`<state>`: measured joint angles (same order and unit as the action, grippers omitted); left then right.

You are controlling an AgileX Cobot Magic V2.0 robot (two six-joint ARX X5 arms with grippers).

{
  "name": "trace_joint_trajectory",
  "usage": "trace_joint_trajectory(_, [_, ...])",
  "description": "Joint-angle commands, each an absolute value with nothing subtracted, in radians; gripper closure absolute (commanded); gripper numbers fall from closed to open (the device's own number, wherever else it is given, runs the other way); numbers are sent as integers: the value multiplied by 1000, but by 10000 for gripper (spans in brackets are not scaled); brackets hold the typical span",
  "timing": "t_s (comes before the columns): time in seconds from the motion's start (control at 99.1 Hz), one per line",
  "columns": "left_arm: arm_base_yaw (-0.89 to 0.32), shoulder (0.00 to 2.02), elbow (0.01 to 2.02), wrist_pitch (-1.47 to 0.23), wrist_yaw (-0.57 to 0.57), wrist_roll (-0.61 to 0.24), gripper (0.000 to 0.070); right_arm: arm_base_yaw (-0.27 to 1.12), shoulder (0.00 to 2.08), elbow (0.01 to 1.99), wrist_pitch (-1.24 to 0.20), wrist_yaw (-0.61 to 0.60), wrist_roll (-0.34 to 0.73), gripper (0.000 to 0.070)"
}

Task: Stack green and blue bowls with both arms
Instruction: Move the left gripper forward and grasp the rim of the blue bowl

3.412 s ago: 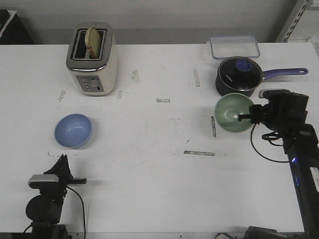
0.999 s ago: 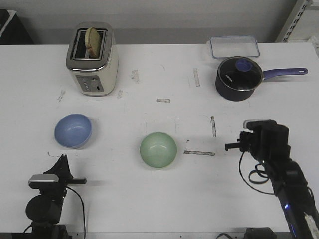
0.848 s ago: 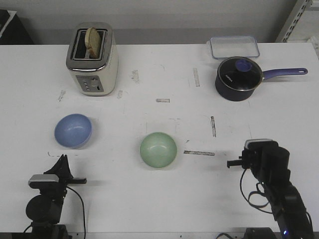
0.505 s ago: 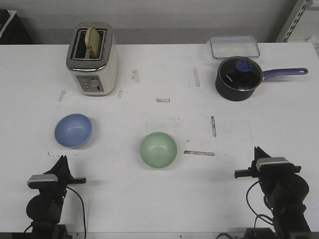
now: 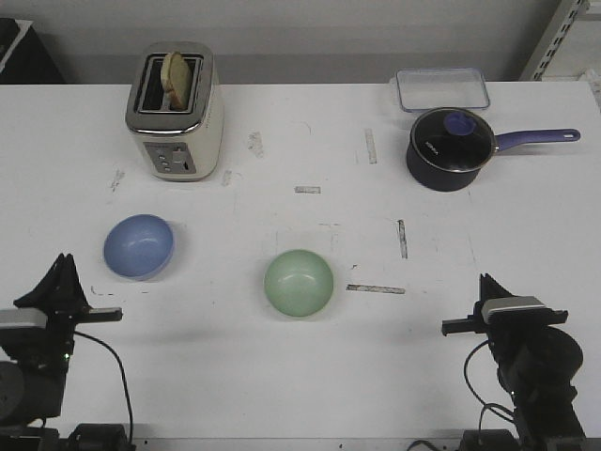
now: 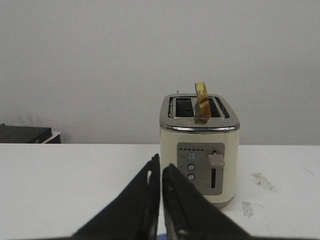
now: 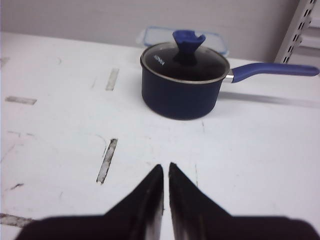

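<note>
From the front, the pale mint green round bowl (image 5: 299,283) sat empty near the middle of the white surface (image 5: 282,376), and the periwinkle blue round bowl (image 5: 138,246) sat empty well to its left, the two apart and unstacked. The cream and chrome toaster (image 5: 175,111) at the far left held a slice of bread (image 5: 175,75) upright in one slot. At the far right the dark blue lidded saucepan (image 5: 451,148) stood just in front of a clear lidded plastic box (image 5: 441,89); nothing showed inside the box. The left end effector (image 5: 64,277) was moving, raised above the surface near the blue bowl, and the right end effector (image 5: 487,286) was still at the near right corner, away from both bowls.

In the left wrist view, the left end effector (image 6: 160,172) was closed on nothing, pointing at the toaster (image 6: 199,148).

In the right wrist view, the right end effector (image 7: 165,172) was likewise pressed shut and empty, facing the saucepan (image 7: 182,82).
</note>
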<state>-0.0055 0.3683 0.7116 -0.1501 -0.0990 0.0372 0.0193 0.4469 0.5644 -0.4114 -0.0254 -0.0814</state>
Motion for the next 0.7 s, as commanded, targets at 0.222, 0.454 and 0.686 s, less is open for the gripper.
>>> trace_joint_trajectory(0.222, [88,759,997,-323,-44,48,699,20,460,567,-403,-25,-87,696])
trace_joint_trajectory(0.454, [204,979,1010,-389,60,49,699,22,460,567,-403,-25,-87,696])
trace_joint_trajectory(0.686, [246,1187,1010,-413,68,48,439,22,460,567,-404,-25,-87,696])
